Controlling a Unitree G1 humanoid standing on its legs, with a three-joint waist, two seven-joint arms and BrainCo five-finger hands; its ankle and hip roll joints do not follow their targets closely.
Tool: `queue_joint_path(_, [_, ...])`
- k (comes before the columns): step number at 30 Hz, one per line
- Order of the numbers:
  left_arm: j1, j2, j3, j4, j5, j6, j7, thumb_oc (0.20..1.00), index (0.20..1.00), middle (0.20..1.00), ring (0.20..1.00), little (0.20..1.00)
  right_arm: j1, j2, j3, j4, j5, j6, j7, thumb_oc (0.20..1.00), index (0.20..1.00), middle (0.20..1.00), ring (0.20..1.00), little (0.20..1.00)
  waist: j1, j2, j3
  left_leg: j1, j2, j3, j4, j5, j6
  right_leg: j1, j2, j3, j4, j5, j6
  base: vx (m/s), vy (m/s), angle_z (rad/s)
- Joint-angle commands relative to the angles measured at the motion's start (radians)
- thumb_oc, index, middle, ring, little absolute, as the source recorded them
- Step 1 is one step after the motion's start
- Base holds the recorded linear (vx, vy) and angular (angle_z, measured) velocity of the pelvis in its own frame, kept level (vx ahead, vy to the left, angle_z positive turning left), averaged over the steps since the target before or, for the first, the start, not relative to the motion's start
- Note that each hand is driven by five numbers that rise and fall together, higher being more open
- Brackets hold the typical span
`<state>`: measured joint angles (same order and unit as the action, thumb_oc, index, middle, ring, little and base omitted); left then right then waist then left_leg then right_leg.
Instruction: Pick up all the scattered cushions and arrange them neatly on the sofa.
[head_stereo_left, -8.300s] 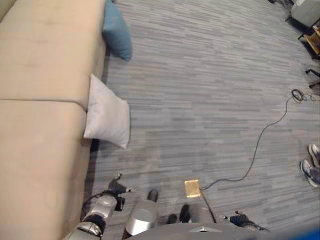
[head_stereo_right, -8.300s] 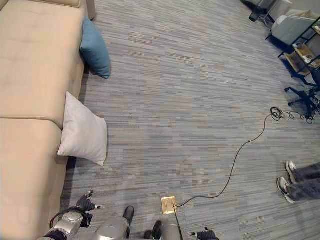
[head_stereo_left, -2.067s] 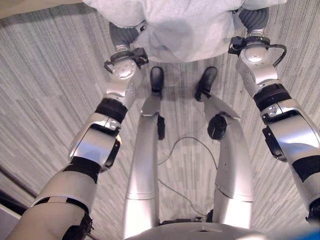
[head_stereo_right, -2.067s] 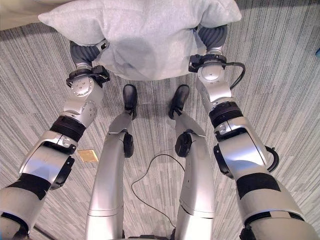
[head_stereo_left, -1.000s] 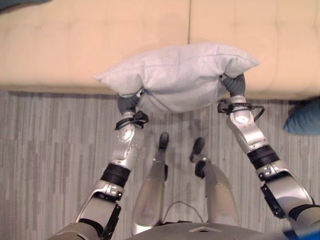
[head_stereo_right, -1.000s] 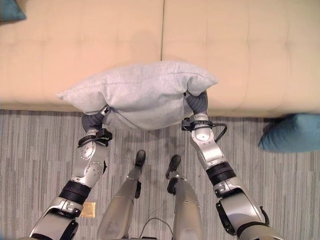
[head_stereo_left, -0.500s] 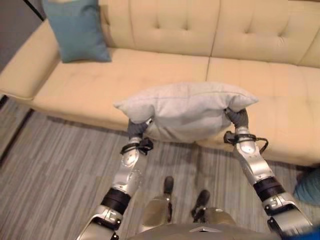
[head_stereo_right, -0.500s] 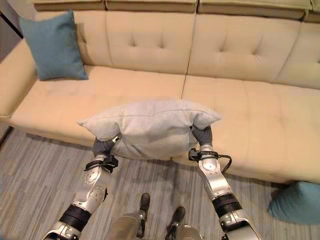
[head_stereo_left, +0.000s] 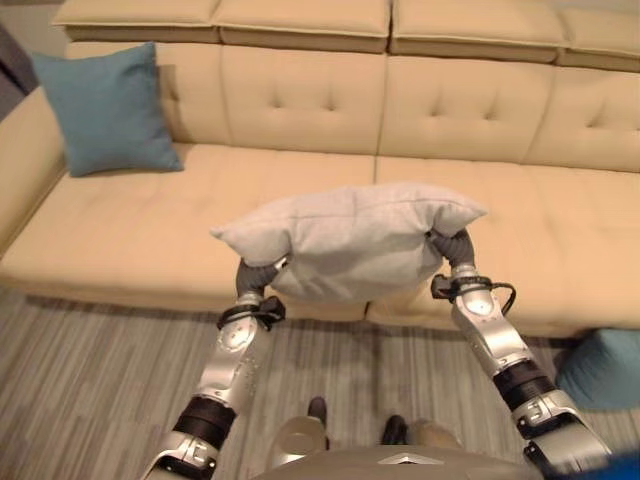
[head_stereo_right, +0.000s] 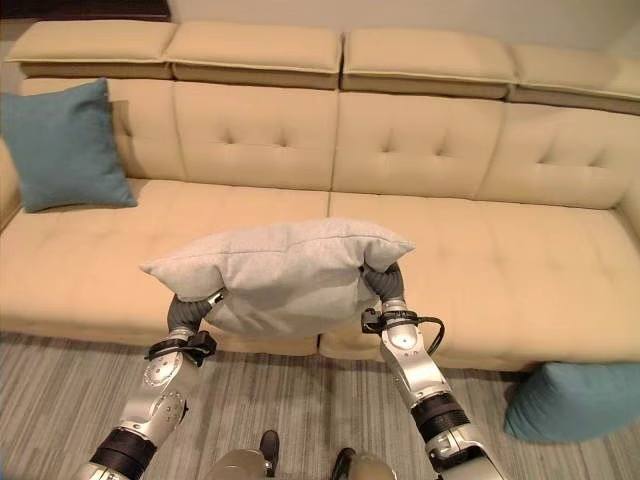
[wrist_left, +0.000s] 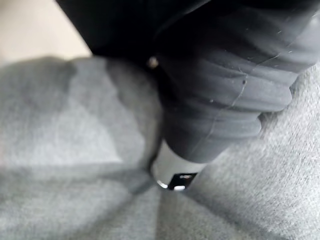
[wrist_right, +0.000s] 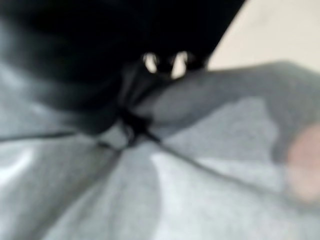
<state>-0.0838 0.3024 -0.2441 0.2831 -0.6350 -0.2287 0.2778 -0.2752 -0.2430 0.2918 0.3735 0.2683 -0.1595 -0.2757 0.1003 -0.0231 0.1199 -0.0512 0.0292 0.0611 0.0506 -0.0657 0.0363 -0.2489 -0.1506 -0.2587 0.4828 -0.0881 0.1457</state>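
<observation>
Both hands are pressed into the ends of a light grey cushion (head_stereo_right: 280, 272), which hangs in the air between them, in front of the sofa's front edge. Its long side runs across the view, roughly level, with the robot's left end drooping a little lower than the right. Left hand (head_stereo_left: 255, 275) shows as a dark ribbed cover sunk into the fabric under the cushion's left end; its fingers are mostly buried in the cloth, partly closed on it. In the left wrist view the same cover bulges against grey fabric (wrist_left: 75, 165), with a silver finger (wrist_left: 172, 172) pushed into a fold. Right hand (head_stereo_right: 384, 284) is likewise lodged beneath the cushion's right end, fingers mostly hidden by the fabric, partly closed on it. The right wrist view shows dark cover against creased grey cloth (wrist_right: 200, 190) and little else that can be made out.

Below the cushion lies a grey striped carpet (head_stereo_right: 290, 400). On it, at the robot's right and against the sofa's base, rests a teal cushion (head_stereo_right: 570, 400), still on the floor.

Beyond the held cushion stretches the beige sofa (head_stereo_right: 480, 250), with a wide seat and tufted backrest. Far off at its left end a second teal cushion (head_stereo_right: 60, 145) stands upright on the seat, leaning on the backrest near the armrest.
</observation>
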Motion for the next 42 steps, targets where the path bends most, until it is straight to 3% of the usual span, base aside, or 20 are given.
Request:
queue_joint_path(1, [-0.096,-0.034,-0.056,-0.104,0.05,-0.075,-0.075,0.2,0.2,0.2,0.2,0.2,-0.103,0.044,0.046,-0.091,-0.036,-0.075,0.076,0.2,0.2,0.2,0.2,0.2,0.028,0.025,-0.018,0.059,-0.038,-0.066,-0.043,-0.05,-0.001,0.046,0.031,0.058,-0.316,0.077,0.012,0.18,-0.028,-0.16])
queue_joint_path(3, [-0.122,-0.037,-0.077,-0.094,0.052,-0.085,-0.081,0.2,0.2,0.2,0.2,0.2,-0.107,0.036,0.044,-0.086,-0.03,-0.079,0.073,0.2,0.2,0.2,0.2,0.2,0.019,0.01,-0.014,0.065,-0.054,-0.091,-0.035,-0.066,-0.003,0.059,0.038,0.111,-0.406,0.1,0.01,0.21,-0.033,0.13])
queue_joint_path(8, [-0.128,-0.053,-0.091,-0.087,0.047,-0.08,-0.093,0.2,0.2,0.2,0.2,0.2,-0.085,0.021,0.028,-0.088,-0.024,-0.085,0.072,0.2,0.2,0.2,0.2,0.2,0.003,-0.02,-0.036,0.063,-0.032,-0.125,0.013,-0.096,-0.056,0.131,0.056,0.032,-0.476,0.121,-0.012,0.23,-0.113,0.72])
queue_joint_path(9, [-0.129,-0.054,-0.095,-0.089,0.047,-0.077,-0.096,0.2,0.2,0.2,0.2,0.2,-0.073,0.016,0.022,-0.09,-0.022,-0.089,0.07,0.2,0.2,0.2,0.2,0.2,0.0,-0.025,-0.036,0.052,-0.025,-0.12,0.055,-0.091,-0.073,0.153,0.061,0.016,-0.487,0.114,-0.02,0.3,-0.169,0.96])
queue_joint_path(10, [-0.136,-0.061,-0.101,-0.091,0.039,-0.077,-0.097,0.2,0.2,0.2,0.2,0.2,-0.061,0.006,0.011,-0.095,-0.018,-0.091,0.065,0.2,0.2,0.2,0.2,0.2,-0.003,-0.033,-0.021,-0.022,-0.01,-0.101,0.2,-0.059,-0.102,0.189,0.061,-0.011,-0.503,0.101,-0.038,0.19,-0.113,0.87])
queue_joint_path(12, [-0.144,-0.067,-0.105,-0.089,0.035,-0.077,-0.095,0.2,0.2,0.2,0.2,0.2,-0.061,0.003,0.006,-0.093,-0.016,-0.09,0.059,0.2,0.2,0.2,0.2,0.2,-0.004,-0.039,-0.012,-0.074,-0.001,-0.086,0.266,-0.043,-0.106,0.204,0.061,-0.024,-0.51,0.09,-0.051,0.09,-0.065,0.71])
queue_joint_path(13, [-0.15,-0.068,-0.108,-0.089,0.032,-0.074,-0.099,0.2,0.2,0.2,0.2,0.2,-0.061,0.0,0.003,-0.092,-0.013,-0.088,0.056,0.2,0.2,0.2,0.2,0.2,-0.001,-0.044,-0.005,-0.109,0.002,-0.071,0.291,-0.05,-0.099,0.217,0.061,-0.035,-0.518,0.082,-0.056,0.17,-0.073,0.5])
queue_joint_path(14, [-0.15,-0.067,-0.112,-0.088,0.038,-0.066,-0.107,0.2,0.2,0.2,0.2,0.2,-0.056,-0.003,-0.006,-0.094,-0.008,-0.091,0.055,0.2,0.2,0.2,0.2,0.2,0.007,-0.06,0.002,-0.163,-0.012,-0.044,0.292,-0.093,-0.078,0.245,0.061,-0.045,-0.534,0.067,-0.057,0.15,-0.051,0.27])
queue_joint_path(16, [-0.151,-0.065,-0.115,-0.09,0.046,-0.062,-0.107,0.2,0.2,0.2,0.2,0.2,-0.05,-0.003,-0.013,-0.098,-0.01,-0.091,0.053,0.2,0.2,0.2,0.2,0.2,0.007,-0.067,0.003,-0.191,-0.018,-0.022,0.273,-0.091,-0.07,0.253,0.063,-0.053,-0.54,0.064,-0.056,0.16,-0.016,0.16])
queue_joint_path(18, [-0.16,-0.057,-0.114,-0.087,0.057,-0.053,-0.103,0.2,0.2,0.2,0.2,0.2,-0.055,0.003,-0.019,-0.093,-0.004,-0.093,0.043,0.2,0.2,0.2,0.2,0.2,0.022,-0.077,-0.002,-0.28,-0.03,0.02,0.218,-0.019,-0.064,0.274,0.085,-0.053,-0.549,0.042,-0.063,0.19,0.011,0.11])
queue_joint_path(23, [-0.132,-0.035,-0.097,-0.103,0.058,-0.046,-0.106,0.2,0.2,0.2,0.2,0.2,-0.057,0.026,-0.012,-0.078,0.002,-0.094,0.042,0.2,0.2,0.2,0.2,0.2,0.069,-0.084,-0.002,-0.317,-0.045,-0.02,0.161,0.049,-0.078,0.315,0.128,-0.022,-0.54,0.012,-0.067,0.18,0.045,-0.12])
queue_joint_path(29, [-0.08,0.025,-0.073,-0.134,0.069,-0.03,-0.118,0.2,0.2,0.2,0.2,0.2,-0.046,0.075,0.013,-0.079,0.005,-0.094,0.076,0.2,0.2,0.2,0.2,0.2,0.101,-0.113,-0.031,-0.205,-0.069,-0.075,0.116,0.024,-0.05,0.338,0.138,0.023,-0.452,-0.018,-0.057,0.23,0.13,-0.4])
queue_joint_path(30, [-0.071,0.051,-0.059,-0.139,0.067,-0.027,-0.116,0.2,0.2,0.2,0.2,0.2,-0.062,0.091,0.024,-0.072,0.006,-0.089,0.089,0.2,0.2,0.2,0.2,0.2,0.113,-0.111,-0.03,-0.159,-0.054,-0.059,0.122,-0.007,-0.03,0.305,0.123,0.023,-0.328,-0.002,-0.022,0.15,0.147,-0.46])
queue_joint_path(31, [-0.071,0.051,-0.059,-0.139,0.067,-0.027,-0.116,0.2,0.2,0.2,0.2,0.2,-0.063,0.091,0.024,-0.072,0.006,-0.088,0.089,0.2,0.2,0.2,0.2,0.2,0.113,-0.112,-0.032,-0.161,-0.054,-0.059,0.12,-0.004,-0.031,0.302,0.123,0.023,-0.328,0.0,-0.023,0.11,0.14,-0.57])
queue_joint_path(34, [-0.076,0.067,-0.05,-0.14,0.08,-0.035,-0.109,0.2,0.2,0.2,0.2,0.2,-0.094,0.107,0.035,-0.068,0.0,-0.084,0.099,0.2,0.2,0.2,0.2,0.2,0.104,-0.078,-0.012,-0.121,-0.035,-0.05,0.129,-0.028,-0.001,0.196,0.097,0.026,-0.132,0.067,0.05,0.05,0.12,-0.53])
queue_joint_path(38, [-0.089,0.057,-0.045,-0.141,0.076,-0.044,-0.11,0.2,0.2,0.2,0.2,0.2,-0.126,0.103,0.042,-0.066,-0.002,-0.08,0.105,0.2,0.2,0.2,0.2,0.2,0.086,-0.049,-0.013,-0.067,-0.029,-0.05,0.102,-0.054,0.008,0.166,0.05,0.02,-0.254,0.037,0.005,0.13,0.04,-0.25])
queue_joint_path(42, [-0.113,0.04,-0.052,-0.137,0.067,-0.058,-0.11,0.2,0.2,0.2,0.2,0.2,-0.136,0.088,0.04,-0.086,-0.005,-0.079,0.105,0.2,0.2,0.2,0.2,0.2,0.06,-0.04,-0.001,-0.055,-0.039,-0.074,0.136,-0.099,0.0,0.124,0.009,0.072,-0.376,0.087,0.001,0.19,-0.034,-0.11])
